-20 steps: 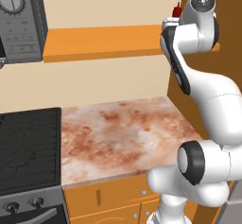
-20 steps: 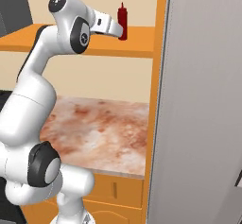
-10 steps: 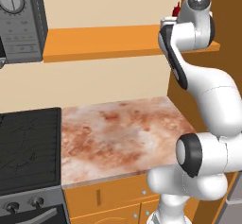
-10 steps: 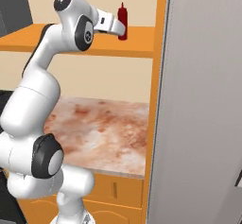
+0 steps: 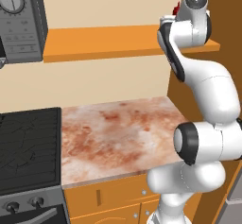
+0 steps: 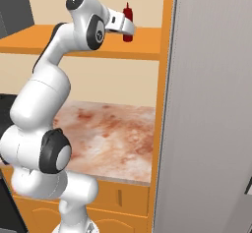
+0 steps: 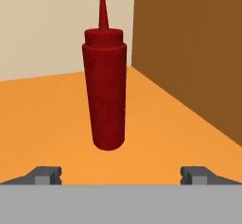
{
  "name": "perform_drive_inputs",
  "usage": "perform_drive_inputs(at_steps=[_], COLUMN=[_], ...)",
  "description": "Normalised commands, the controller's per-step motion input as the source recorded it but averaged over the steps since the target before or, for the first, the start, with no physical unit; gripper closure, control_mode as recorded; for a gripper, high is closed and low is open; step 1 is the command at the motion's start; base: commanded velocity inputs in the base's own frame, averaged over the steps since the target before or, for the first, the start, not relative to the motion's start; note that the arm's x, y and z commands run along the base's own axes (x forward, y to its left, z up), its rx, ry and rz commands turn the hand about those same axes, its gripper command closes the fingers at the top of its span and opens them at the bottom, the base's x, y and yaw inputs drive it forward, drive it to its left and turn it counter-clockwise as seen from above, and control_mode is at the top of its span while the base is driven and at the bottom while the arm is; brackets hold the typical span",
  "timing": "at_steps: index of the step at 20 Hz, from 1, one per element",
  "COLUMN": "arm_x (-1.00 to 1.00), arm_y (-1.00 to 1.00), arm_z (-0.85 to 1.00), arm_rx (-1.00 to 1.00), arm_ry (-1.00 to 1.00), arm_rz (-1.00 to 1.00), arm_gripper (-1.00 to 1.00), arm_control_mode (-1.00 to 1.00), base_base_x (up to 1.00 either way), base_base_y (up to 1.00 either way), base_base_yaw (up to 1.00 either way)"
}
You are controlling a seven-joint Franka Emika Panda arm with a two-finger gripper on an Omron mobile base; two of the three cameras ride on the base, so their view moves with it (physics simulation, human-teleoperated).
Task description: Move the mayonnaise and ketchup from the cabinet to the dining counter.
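A: What stands on the flat bright-orange wooden shelf board (image 7: 156,138)?

B: A slim dark-red plastic squeeze bottle of ketchup (image 7: 104,86), round-bodied and smooth, standing near the brown side wall (image 7: 189,43). Its long axis is upright and the pointed nozzle cap aims straight up.

A: And the white arm's two-finger gripper (image 7: 122,175)?

B: Spread wide, gripping nothing. The small dark fingertips (image 7: 45,175) sit either side of the bottle, short of it, with bare shelf between.

A: Any change from a moment ago?

B: The arm has reached a little further toward the bottle; the bottle has not moved. Below lies the mottled reddish-brown stone worktop (image 5: 118,138), beside a black cooktop (image 5: 28,147).
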Motion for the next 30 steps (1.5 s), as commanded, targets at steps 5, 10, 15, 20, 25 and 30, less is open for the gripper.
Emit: perform_drive_inputs(at_steps=[5,10,15,20,25,30], arm_x=[0.31,0.26,0.19,0.15,0.14,0.10], arm_y=[-0.05,0.00,-0.05,-0.09,-0.04,0.00], arm_z=[0.00,0.00,0.00,0.00,0.00,-0.01], arm_rx=[0.00,0.00,0.00,0.00,0.00,0.00], arm_ry=[0.01,0.04,0.05,0.03,0.01,0.00], arm_rz=[0.00,0.00,0.00,0.00,0.00,0.00], arm_gripper=[-1.00,-1.00,-1.00,-1.00,-1.00,-1.00], arm_control_mode=[-1.00,-1.00,-1.00,-1.00,-1.00,-1.00], base_base_x=[0.00,0.00,0.00,0.00,0.00,0.00], base_base_y=[0.00,0.00,0.00,0.00,0.00,0.00], base_base_yaw=[0.00,0.00,0.00,0.00,0.00,0.00])
